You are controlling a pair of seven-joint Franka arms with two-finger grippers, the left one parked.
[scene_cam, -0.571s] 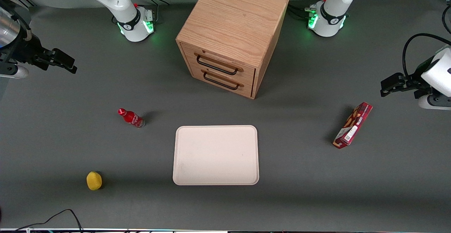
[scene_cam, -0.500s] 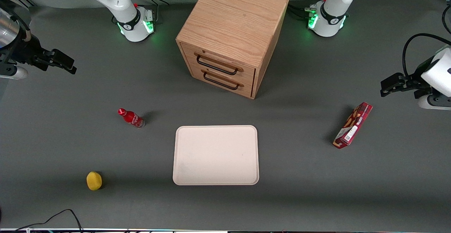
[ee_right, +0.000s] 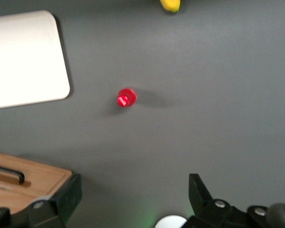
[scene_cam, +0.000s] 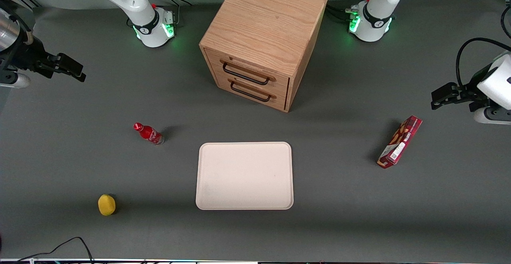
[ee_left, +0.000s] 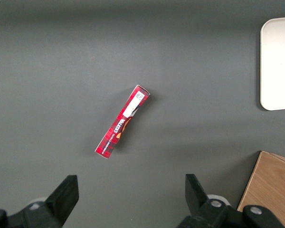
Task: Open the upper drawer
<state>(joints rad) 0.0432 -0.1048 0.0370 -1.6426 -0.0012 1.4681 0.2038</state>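
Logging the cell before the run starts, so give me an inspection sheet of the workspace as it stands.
Surface: grey table, no spills seen.
Job's things: upper drawer shut, black handle free; bottom drawer shut; both in the wooden cabinet.
Clutter: cream tray, red bottle upright, yellow fruit, red box toward the parked arm's end.
Grippers: gripper open, holding nothing, at the working arm's end, well away from the cabinet.
Cables: black cable at the table's near edge.
Surroundings: pale wall behind the table, white robot arm bases at its back edge.
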